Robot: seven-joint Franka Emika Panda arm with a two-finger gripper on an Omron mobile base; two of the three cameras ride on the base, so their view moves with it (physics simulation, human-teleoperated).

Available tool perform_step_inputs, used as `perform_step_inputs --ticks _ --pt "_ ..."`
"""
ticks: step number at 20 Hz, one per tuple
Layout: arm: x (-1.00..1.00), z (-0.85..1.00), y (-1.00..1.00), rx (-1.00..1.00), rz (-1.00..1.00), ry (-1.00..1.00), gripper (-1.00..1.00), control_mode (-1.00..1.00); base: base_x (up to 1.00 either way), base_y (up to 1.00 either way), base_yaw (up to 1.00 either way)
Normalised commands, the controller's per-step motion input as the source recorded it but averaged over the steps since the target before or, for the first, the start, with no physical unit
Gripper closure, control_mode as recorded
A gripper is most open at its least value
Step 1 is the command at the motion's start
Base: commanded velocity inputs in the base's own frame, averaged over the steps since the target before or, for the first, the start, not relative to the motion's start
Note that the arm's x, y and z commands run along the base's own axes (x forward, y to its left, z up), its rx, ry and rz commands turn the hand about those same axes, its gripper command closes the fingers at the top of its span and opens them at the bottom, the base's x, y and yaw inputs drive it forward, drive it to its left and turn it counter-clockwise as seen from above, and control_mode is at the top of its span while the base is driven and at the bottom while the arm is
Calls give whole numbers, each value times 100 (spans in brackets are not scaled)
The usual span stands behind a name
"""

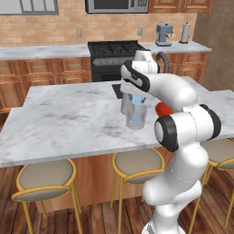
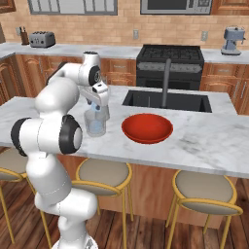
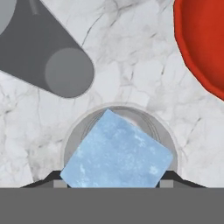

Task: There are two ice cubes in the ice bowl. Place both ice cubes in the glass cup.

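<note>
1. Left base view: the white arm's gripper [image 1: 138,98] hangs at frame centre just above the short clear glass tumbler [image 1: 136,116] on the white marble surface [image 1: 64,123]. A pale blue translucent ice cube [image 1: 139,99] shows between the jaws over the tumbler's mouth. A sliver of the round, shallow bright red bowl [image 1: 162,109] peeks from behind the arm, right of centre. The tall grey capped cylinder [image 1: 125,103] stands touching or just behind the tumbler; a low sideways drift could knock either one.

2. Right base view: the gripper sits left of centre over the tumbler. The red bowl, at centre, looks empty, so the other cube is probably in the tumbler already, though I cannot make it out.

3. Hand view: the cube fills the lower middle, held at its sides by widely set jaws, and lies tilted over the tumbler's circular rim. The risk I judge: a corner may catch the rim on release and bounce onto the surface, or the cube may cling to one finger and fall off-centre.
</note>
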Motion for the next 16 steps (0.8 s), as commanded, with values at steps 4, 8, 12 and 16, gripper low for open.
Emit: perform_step_inputs --ticks 4,8,12,16 --pt "0 -6 0 -5 0 0 100 -100 0 0 0" --pt "-9 -11 0 -5 1 0 100 -100 0 0 0" --pt "-19 -8 0 -1 1 0 100 -100 0 0 0" --pt "-24 -3 0 0 2 0 100 -100 0 0 0"
